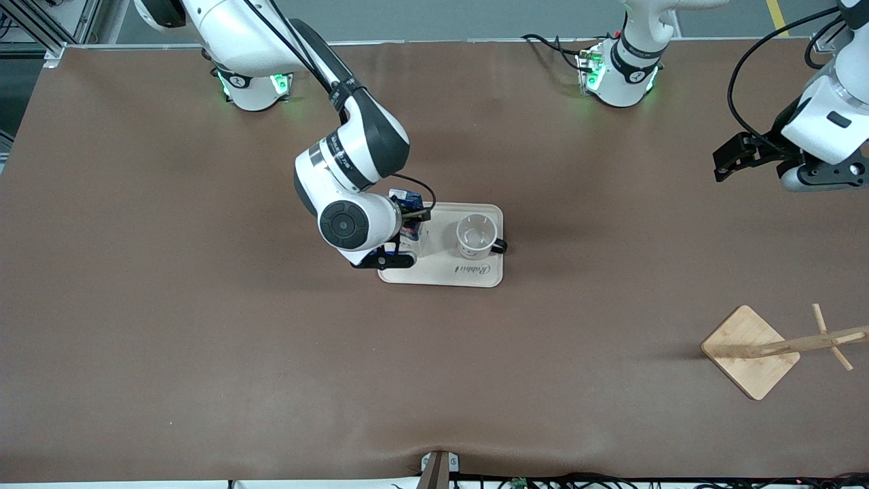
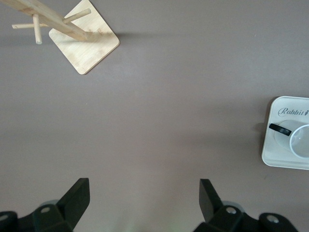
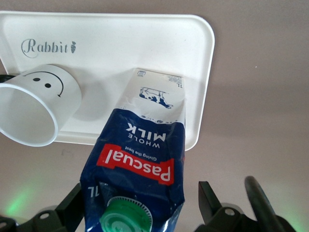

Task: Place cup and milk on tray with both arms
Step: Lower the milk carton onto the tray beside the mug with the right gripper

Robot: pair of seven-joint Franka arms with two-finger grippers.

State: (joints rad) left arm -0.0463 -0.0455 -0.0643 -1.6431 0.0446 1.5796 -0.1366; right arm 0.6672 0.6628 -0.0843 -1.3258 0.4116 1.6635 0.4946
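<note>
Right wrist view: the right gripper [image 3: 140, 203] has its black fingers [image 3: 72, 200] spread apart on either side of the milk [image 3: 140, 159], with a visible gap between one finger and the carton; it is let go, not clamped.
Milk: upright on the tray [image 3: 120, 43], at the tray's end toward the right arm's end of the table; dark blue top, green cap, white lower sides with a cow print.
Cup: the cup [image 3: 36, 104] stands on the same tray beside the milk, smiley face showing, mouth upward, apart from the carton.
Front view, right arm: the right gripper [image 1: 405, 234] is low over the tray's [image 1: 441, 272] end, its wrist covering most of the milk [image 1: 409, 202]; the cup [image 1: 475, 236] sits toward the left arm's end of the tray, its black handle pointing that way.
Left gripper: the left gripper [image 1: 730, 159] waits in the air over bare table near the left arm's end, well apart from the tray.
Left wrist view: its fingers [image 2: 75, 200] stand wide apart with nothing between them; below lie brown table [image 2: 169, 121], the wooden rack [image 2: 84, 41] and a corner of the tray [image 2: 275, 154] with the cup [image 2: 299, 140].
</note>
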